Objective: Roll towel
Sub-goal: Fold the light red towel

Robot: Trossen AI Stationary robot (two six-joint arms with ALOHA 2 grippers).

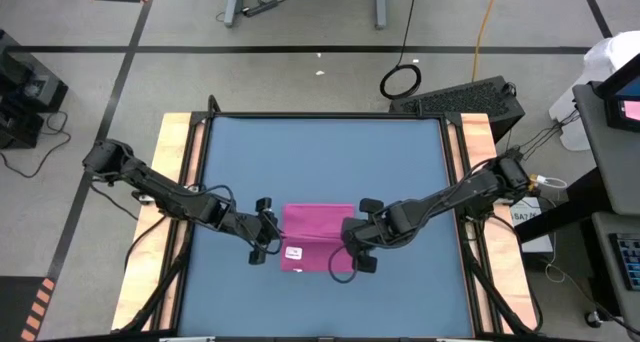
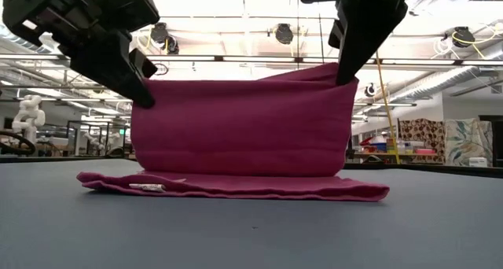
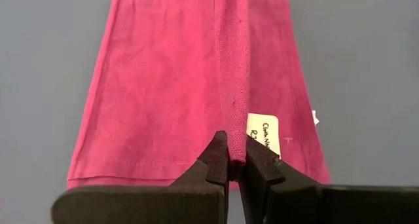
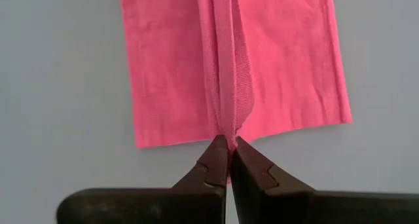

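The towel (image 1: 318, 232) is lying on the blue counter (image 1: 320, 152), near the counter's middle from front to back and roughly midway between its left and right edges. Part of the towel is resting flat on the counter; the remainder is being held up as an upright fold, standing above the flat layer in the low view.

The left gripper (image 1: 262, 244) is positioned at the left end of the towel. Its fingers (image 3: 219, 160) are clenching a raised ridge of fabric, with the cloth pinched between the two tips. The white tag (image 3: 263, 133) is lying on the flat layer just beside this pinch point.

The right gripper (image 1: 357, 244) is positioned at the right end of the towel. Its fingers (image 4: 216, 160) are likewise pressing together on the raised ridge, with fabric gathered into a narrow pleat running away from the tips.

In the low view, the two grippers are gripping the two upper corners of the lifted portion, and the fabric between them is hanging as a nearly flat vertical panel. The upper edge is sitting higher at the right gripper's end than at the left gripper's end. The lower layer is extending past the panel on both sides.

Both arms are reaching inward from the counter's left and right edges toward the towel.
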